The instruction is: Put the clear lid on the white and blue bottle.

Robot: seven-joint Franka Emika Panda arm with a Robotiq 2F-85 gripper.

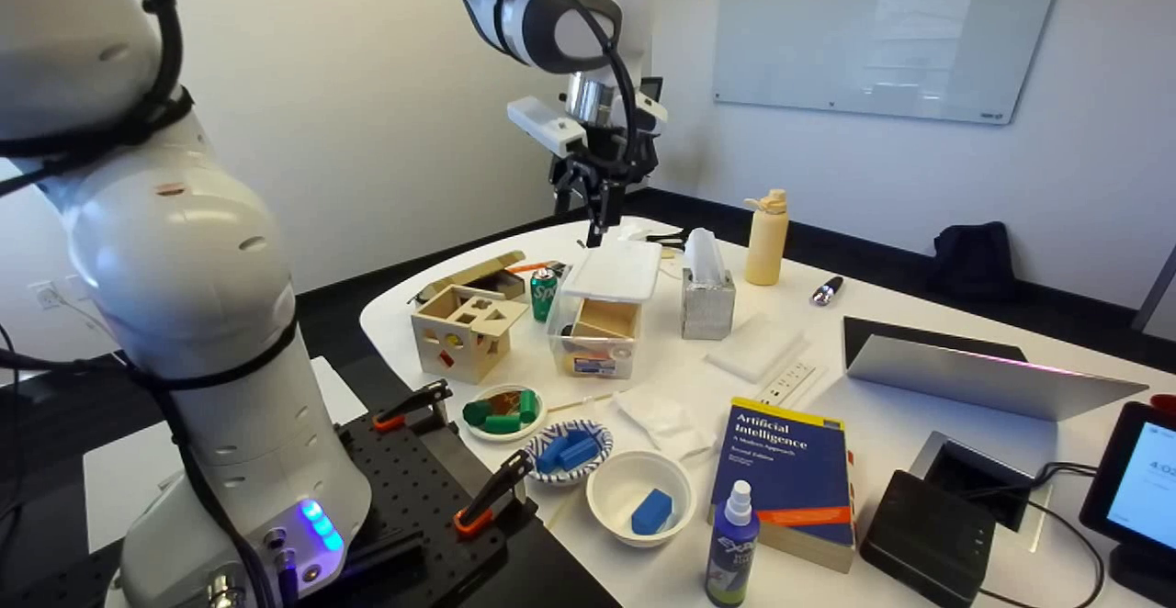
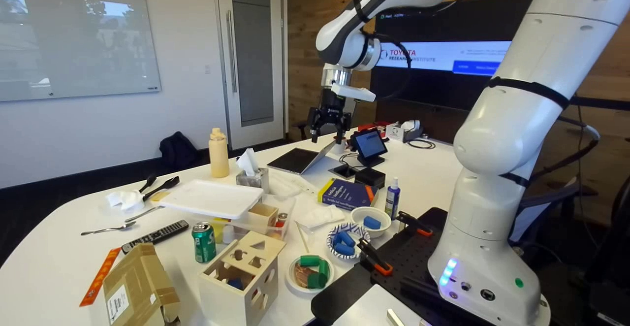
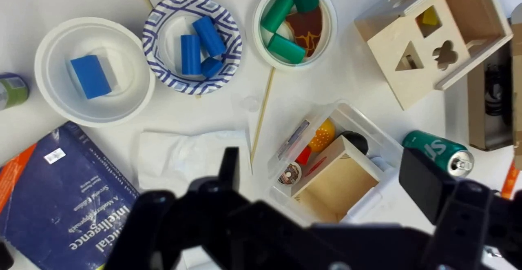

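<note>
The white and blue bottle [image 1: 732,548] stands upright on the counter [image 2: 54,252], white top uppermost, near the dark blue book [image 1: 781,461] and the white bowl [image 3: 130,90] that holds one blue block [image 3: 90,76]. What seems to be the clear lid [image 3: 249,104], small, round and faint, lies just beside a thin stick [image 3: 262,115] in the wrist view, well apart from the bottle. The fingers [image 3: 426,186] are spread wide apart and hang above the counter in both exterior views. A large white lid [image 1: 614,270] lies across part of the clear box [image 1: 560,360].
</note>
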